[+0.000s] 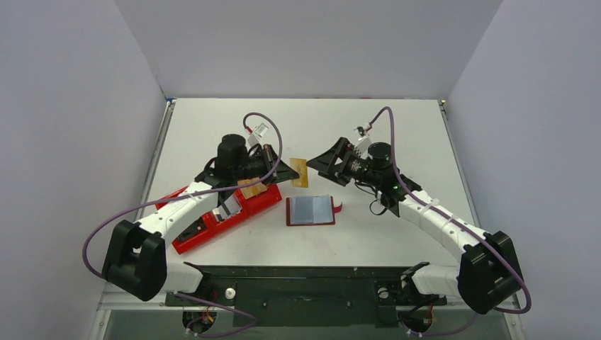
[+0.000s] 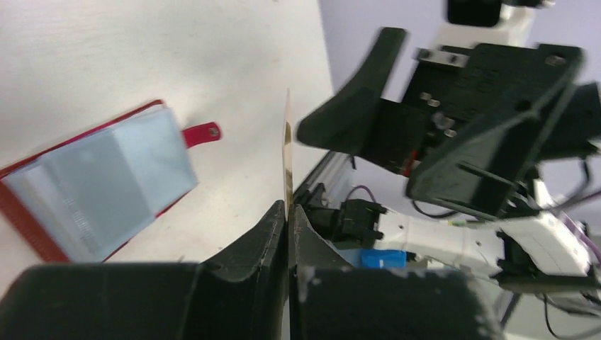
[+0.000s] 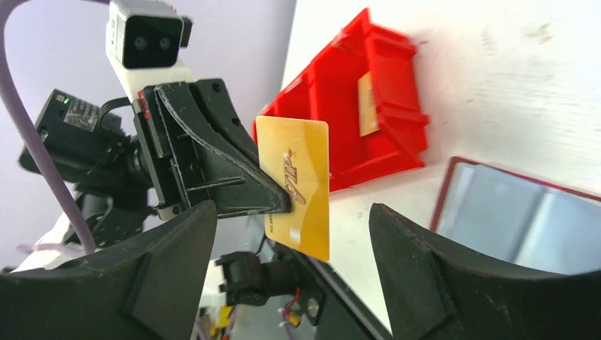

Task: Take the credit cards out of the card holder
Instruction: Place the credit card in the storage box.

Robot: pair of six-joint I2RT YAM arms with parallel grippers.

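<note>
A gold credit card (image 1: pixel 301 173) hangs in the air over the table, pinched at one edge by my left gripper (image 1: pixel 287 172), which is shut on it. In the left wrist view the card (image 2: pixel 288 149) shows edge-on, rising from the closed fingertips. My right gripper (image 3: pixel 292 212) faces that card (image 3: pixel 298 177) from the other side, open, its fingers well apart and touching nothing. The card holder (image 1: pixel 310 210) lies open flat on the table below, grey-blue pockets up, its red strap tab (image 1: pixel 337 207) to the right. Another credit card (image 3: pixel 366 103) lies in the red tray.
A red three-compartment plastic tray (image 1: pixel 191 234) lies at an angle under my left arm, left of the card holder. Grey walls close in the table on both sides and at the back.
</note>
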